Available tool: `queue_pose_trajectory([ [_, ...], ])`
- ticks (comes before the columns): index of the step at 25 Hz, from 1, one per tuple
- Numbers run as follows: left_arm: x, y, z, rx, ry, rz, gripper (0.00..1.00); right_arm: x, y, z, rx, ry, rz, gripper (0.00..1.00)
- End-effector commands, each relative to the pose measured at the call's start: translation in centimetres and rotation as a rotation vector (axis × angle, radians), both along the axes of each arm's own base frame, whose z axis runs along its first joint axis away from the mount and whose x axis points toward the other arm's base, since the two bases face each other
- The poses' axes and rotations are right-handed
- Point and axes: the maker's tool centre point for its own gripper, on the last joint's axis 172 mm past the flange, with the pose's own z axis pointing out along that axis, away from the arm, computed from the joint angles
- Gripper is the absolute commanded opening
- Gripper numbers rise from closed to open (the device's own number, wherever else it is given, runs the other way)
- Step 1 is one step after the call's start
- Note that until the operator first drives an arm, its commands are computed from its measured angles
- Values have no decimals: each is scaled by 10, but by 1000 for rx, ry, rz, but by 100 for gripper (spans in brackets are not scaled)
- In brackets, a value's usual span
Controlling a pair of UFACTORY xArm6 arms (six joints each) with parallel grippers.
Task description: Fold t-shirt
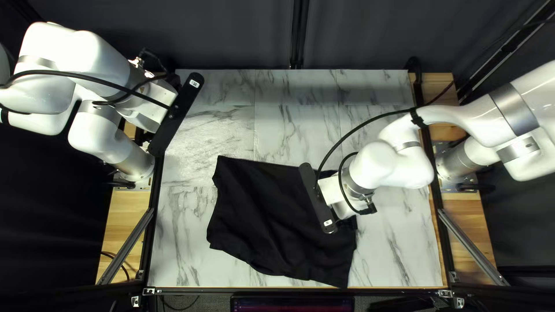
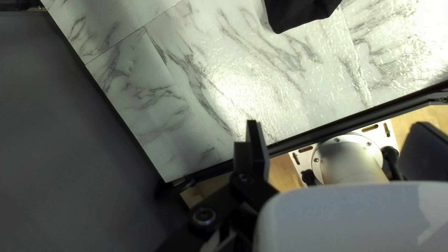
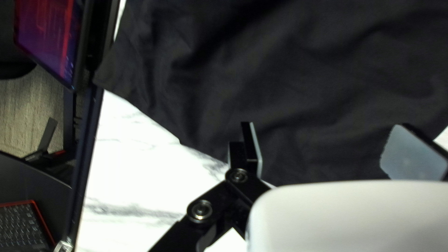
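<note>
While the black t-shirt (image 1: pixel 266 219) lay low centre in the top left view, my right gripper (image 1: pixel 317 198) hung over it, my left gripper (image 1: pixel 176 113) upper left. The left wrist view showed fingers apart; so did the right.

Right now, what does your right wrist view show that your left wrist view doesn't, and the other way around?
Only the right wrist view: a keyboard, a screen and my right end effector, open over the shirt.

Only the left wrist view: my left arm's base, wood beside it, and my left end effector, open and holding nothing.

Both: the table and the shirt, though the left wrist view catches just a small part of it.
</note>
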Motion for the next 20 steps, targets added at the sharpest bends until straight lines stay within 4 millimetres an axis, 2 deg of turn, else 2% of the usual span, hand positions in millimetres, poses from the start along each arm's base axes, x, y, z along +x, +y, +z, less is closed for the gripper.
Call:
queue_pose_trajectory([
  [1,0,0,0,0,0,0,100,-37,-36,-11,-19,58,83,100],
  [5,0,0,0,0,0,0,100,-59,-47,-24,-23,83,178,100],
  [14,0,0,0,0,0,0,100,-60,-48,-24,-27,82,182,100],
  [17,0,0,0,0,0,0,100,-66,-68,-42,-33,63,207,100],
  [18,0,0,0,0,0,0,100,-74,-82,-50,-63,32,213,100],
  [20,0,0,0,0,0,0,100,-78,-93,-56,-122,-10,235,100],
])
